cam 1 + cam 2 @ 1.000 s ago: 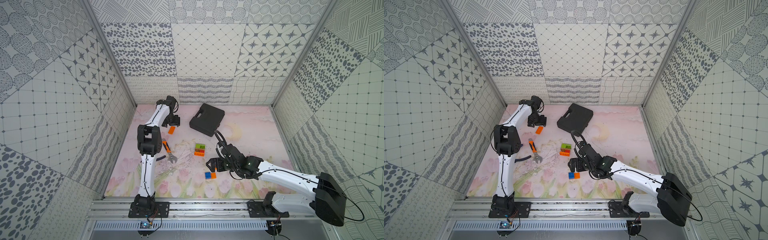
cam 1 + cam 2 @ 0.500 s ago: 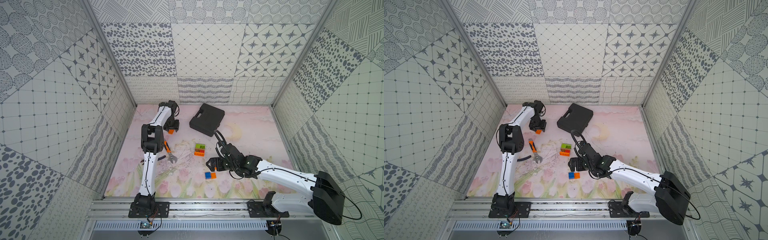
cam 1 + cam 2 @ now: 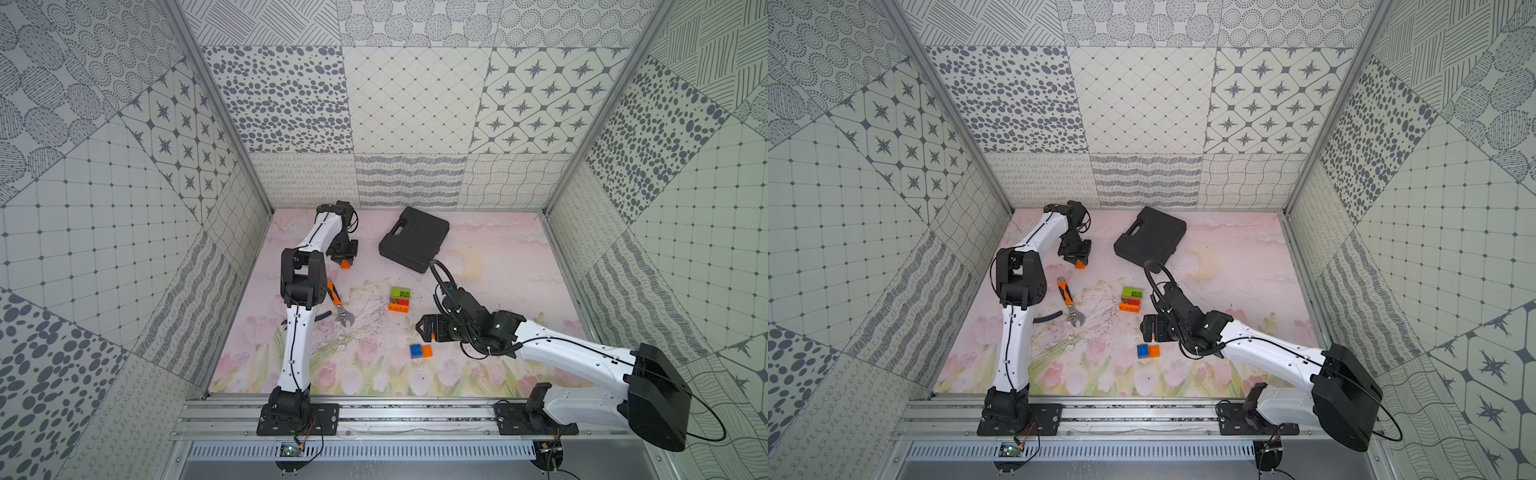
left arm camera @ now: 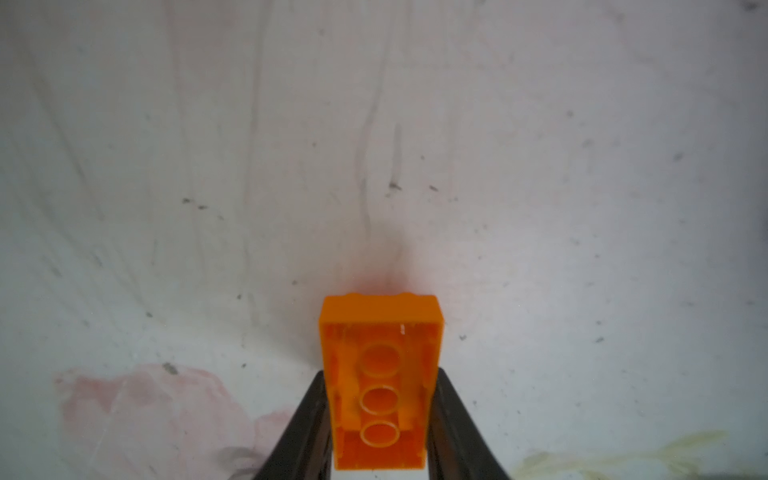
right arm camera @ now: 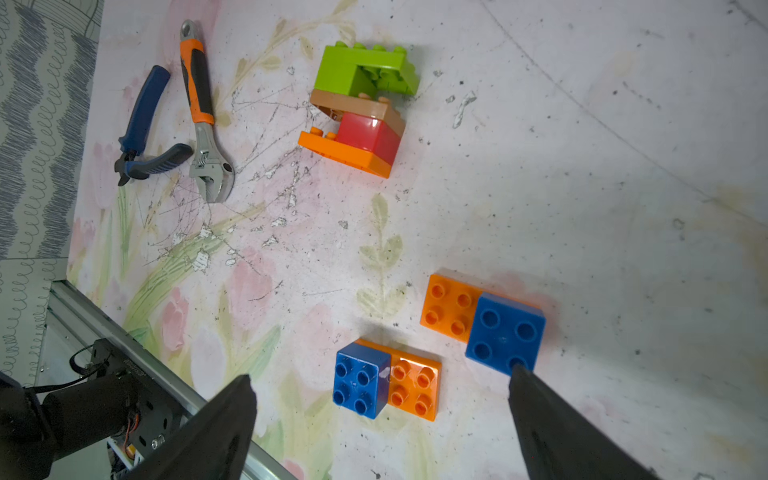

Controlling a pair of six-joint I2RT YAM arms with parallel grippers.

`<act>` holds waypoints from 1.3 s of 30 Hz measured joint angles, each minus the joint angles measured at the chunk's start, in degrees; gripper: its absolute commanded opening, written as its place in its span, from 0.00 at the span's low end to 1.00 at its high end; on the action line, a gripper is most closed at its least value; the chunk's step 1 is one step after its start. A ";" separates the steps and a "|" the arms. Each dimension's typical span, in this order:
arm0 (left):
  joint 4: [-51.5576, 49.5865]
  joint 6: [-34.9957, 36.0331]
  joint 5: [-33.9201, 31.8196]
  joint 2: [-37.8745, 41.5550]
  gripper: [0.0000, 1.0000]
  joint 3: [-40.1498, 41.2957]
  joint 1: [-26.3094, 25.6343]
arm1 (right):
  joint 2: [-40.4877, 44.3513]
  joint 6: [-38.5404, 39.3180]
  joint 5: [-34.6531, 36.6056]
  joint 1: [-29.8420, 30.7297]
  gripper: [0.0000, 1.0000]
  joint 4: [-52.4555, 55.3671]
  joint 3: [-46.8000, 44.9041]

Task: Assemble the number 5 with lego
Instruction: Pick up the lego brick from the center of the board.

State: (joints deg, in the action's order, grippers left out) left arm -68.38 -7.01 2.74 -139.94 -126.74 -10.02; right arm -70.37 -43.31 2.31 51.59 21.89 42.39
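My left gripper [image 3: 344, 259] [image 4: 380, 374] is at the far left of the mat, shut on a long orange lego brick [image 4: 380, 382] [image 3: 1079, 264] whose hollow underside faces the wrist camera. A stack of green, brown, red and orange lego [image 3: 400, 300] [image 5: 359, 112] sits mid-mat. A blue brick on an orange one [image 3: 420, 351] [image 5: 386, 386] lies nearer the front. My right gripper [image 3: 424, 328] [image 5: 380, 372] hovers open over it, holding nothing. A second blue-on-orange pair [image 5: 482, 322] lies beside one fingertip [image 5: 523, 382], mostly hidden under the gripper in both top views.
A black plastic case [image 3: 415, 239] lies at the back of the mat. An orange-handled wrench [image 3: 338, 305] [image 5: 203, 116] and blue-handled pliers [image 5: 143, 124] lie left of the stack, beside the left arm. Patterned walls enclose the mat; the mounting rail [image 3: 374, 411] runs along the front.
The left gripper has moved over the orange brick at the far left and shut on it. The right arm and the other bricks have stayed put.
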 measured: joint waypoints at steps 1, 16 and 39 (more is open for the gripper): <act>0.15 -0.26 0.59 1.40 0.18 1.09 -0.02 | 0.66 -0.11 0.81 -0.07 0.99 0.55 0.00; 25.51 -19.41 19.56 43.28 0.15 42.95 -4.46 | 16.52 -0.11 4.33 -5.92 0.99 0.98 -5.14; 74.86 -39.98 29.77 68.87 0.13 84.04 -33.46 | 13.42 -7.10 -36.76 -23.45 0.77 -25.83 -7.41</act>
State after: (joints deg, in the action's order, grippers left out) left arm 6.48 -46.98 32.51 -71.07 -42.70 -43.48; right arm -56.95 -50.41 -34.46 28.14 -3.95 34.98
